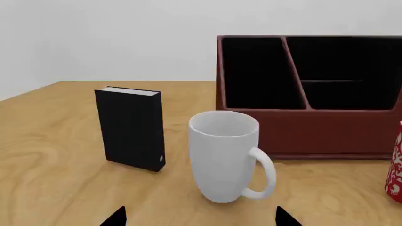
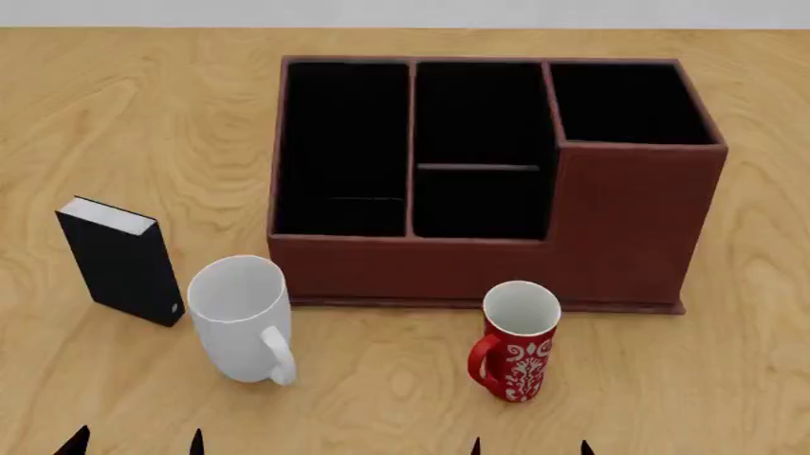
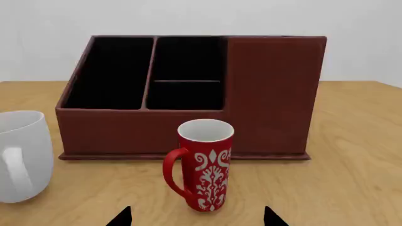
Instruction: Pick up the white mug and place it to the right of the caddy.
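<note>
While both grippers sit low at the near edge w/ only fingertips visible, left gripper (image 1: 201, 217) and right gripper (image 3: 197, 216) look spread apart, holding nothing. White mug (image 2: 241, 318) stands upright on table (image 2: 708, 379), near the caddy (image 2: 494, 180) front-left corner, between black box (image 2: 120, 261) and red mug (image 2: 517, 339), handle toward robot.

Head view: high, looking steeply down over table (image 2: 708, 379), caddy (image 2: 633, 227) upper centre. Left wrist view: low, near tabletop, level, close on white mug (image 1: 223, 155) at centre. Right wrist view: low, level, close on red mug (image 3: 204, 172). All three share caddy, both mugs.
</note>
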### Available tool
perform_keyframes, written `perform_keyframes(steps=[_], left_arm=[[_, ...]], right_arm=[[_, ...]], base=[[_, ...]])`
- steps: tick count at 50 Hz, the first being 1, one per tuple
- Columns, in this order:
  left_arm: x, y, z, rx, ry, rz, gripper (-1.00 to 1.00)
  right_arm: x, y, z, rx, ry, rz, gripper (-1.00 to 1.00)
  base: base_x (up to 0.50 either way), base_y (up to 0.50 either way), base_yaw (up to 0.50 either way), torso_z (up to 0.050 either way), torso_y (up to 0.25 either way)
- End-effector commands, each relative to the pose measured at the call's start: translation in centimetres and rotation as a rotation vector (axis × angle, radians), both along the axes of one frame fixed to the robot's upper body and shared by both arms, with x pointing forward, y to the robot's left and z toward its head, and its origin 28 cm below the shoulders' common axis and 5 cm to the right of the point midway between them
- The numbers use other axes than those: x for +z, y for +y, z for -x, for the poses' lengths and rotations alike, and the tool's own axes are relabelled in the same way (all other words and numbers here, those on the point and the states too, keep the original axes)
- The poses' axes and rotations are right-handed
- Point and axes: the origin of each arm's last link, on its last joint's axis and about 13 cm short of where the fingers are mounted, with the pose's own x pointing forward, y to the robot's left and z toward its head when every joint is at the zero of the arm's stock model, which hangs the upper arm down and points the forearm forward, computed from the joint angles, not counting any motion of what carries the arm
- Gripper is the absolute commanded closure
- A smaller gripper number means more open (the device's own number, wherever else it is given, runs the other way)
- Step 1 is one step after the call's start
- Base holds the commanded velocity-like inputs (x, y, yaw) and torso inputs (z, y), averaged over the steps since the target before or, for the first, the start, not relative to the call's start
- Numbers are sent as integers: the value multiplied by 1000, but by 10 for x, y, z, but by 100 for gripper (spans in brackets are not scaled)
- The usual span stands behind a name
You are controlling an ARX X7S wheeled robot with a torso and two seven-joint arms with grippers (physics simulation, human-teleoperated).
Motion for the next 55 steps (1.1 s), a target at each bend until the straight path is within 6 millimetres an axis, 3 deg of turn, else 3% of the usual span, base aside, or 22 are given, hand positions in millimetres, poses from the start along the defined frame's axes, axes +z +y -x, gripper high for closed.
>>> perform_keyframes(steps=[1, 13, 28, 42, 55], left_arm=[[0, 0, 0, 0, 0, 0, -100], [7, 1, 2, 0, -9, 9, -100], [56, 7, 1, 38, -32, -21, -100], [107, 8, 12, 19, -112, 25, -100], [109, 11, 11, 35, -129, 19, -100]], right_arm=[[0, 0, 0, 0, 0, 0, -100], [6, 1, 0, -11, -7, 26, -100], [86, -2, 1, -34, -127, 80, -100], [122, 6, 7, -11, -218, 125, -100], [137, 5, 12, -40, -243, 135, -100]], base=[[0, 0, 0, 0, 0], [0, 0, 0, 0, 0], [0, 0, 0, 0, 0], [0, 0, 0, 0, 0], [-1, -161, 0, 0, 0]])
